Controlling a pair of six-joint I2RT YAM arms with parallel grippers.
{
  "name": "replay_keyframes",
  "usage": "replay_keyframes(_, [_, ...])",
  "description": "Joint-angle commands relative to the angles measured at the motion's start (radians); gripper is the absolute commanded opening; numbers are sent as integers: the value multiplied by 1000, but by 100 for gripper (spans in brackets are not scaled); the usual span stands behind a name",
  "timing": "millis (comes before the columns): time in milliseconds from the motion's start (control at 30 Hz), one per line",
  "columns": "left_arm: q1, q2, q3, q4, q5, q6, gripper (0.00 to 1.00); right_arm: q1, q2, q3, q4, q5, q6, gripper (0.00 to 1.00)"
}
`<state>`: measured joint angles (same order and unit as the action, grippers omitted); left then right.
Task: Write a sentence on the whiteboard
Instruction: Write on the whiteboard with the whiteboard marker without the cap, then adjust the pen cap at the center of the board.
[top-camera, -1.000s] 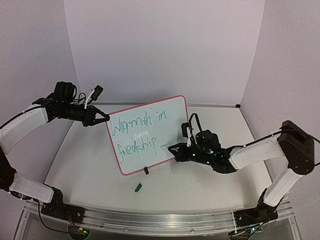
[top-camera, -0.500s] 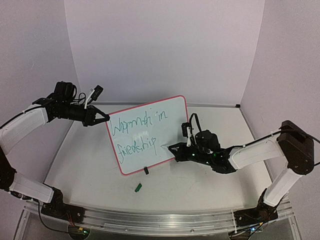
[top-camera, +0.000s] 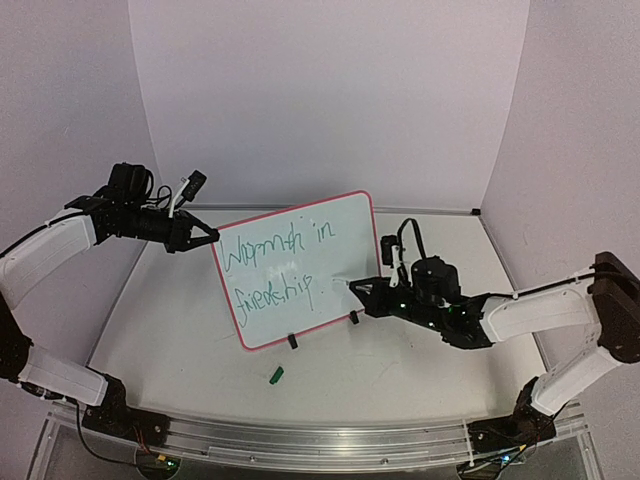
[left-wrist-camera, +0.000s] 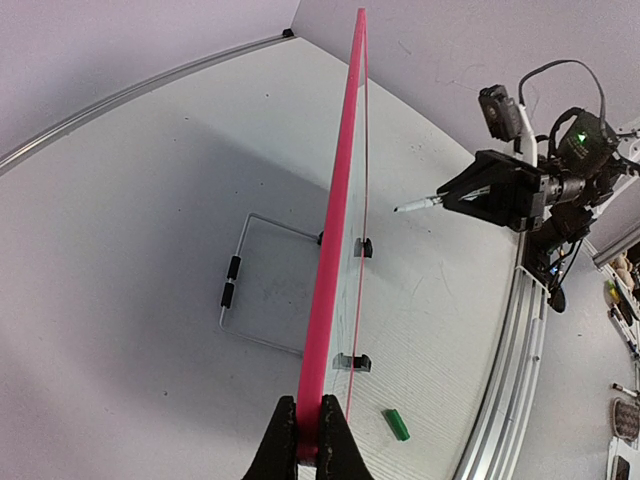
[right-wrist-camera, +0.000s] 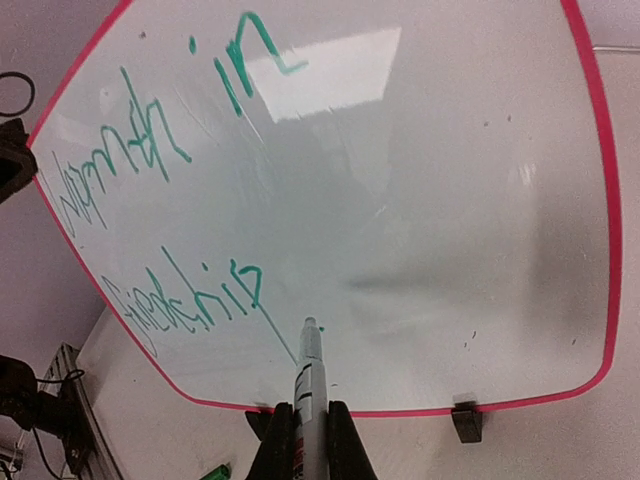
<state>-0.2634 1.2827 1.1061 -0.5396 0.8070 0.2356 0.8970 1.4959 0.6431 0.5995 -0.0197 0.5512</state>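
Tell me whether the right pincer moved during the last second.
Yes. The right pincer shifted rightward across the whiteboard, toward its right edge, carrying the marker.

White table (top-camera: 180, 330): whiteboard (top-camera: 300, 265), green cap (top-camera: 277, 376)

Robotics lab bench cell. Plain pale backdrop panels (top-camera: 330, 90) behind and beside white tabletop (top-camera: 180, 340); aluminium mounting rail (top-camera: 320, 437) along bottom of frame; left arm base (top-camera: 105, 408), right arm base (top-camera: 508, 434) bolted on at lower corners; green status light (left-wrist-camera: 580, 130) glowing.
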Motion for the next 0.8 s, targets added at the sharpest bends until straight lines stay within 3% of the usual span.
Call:
replay_keyframes(0, [-46,35,-24,-103,-51,27,0,-7,-110,-35,-9,104,-37,0])
replay_keyframes(167, [-45,29,-25,-102,-53,22,7,-7,-165,-64,-17,148,-41,0])
replay_keyframes(467, [-46,15,-28,-94,-60,15,34,-7,-186,-75,-22,158,-36,0])
replay_keyframes(700, [-46,-36,-41,-79,-104,12,60,-6,-219,-79,-40,165,-42,0])
replay_keyframes(767, [-45,-59,-49,-70,-128,8,73,-7,-232,-83,-49,168,-45,0])
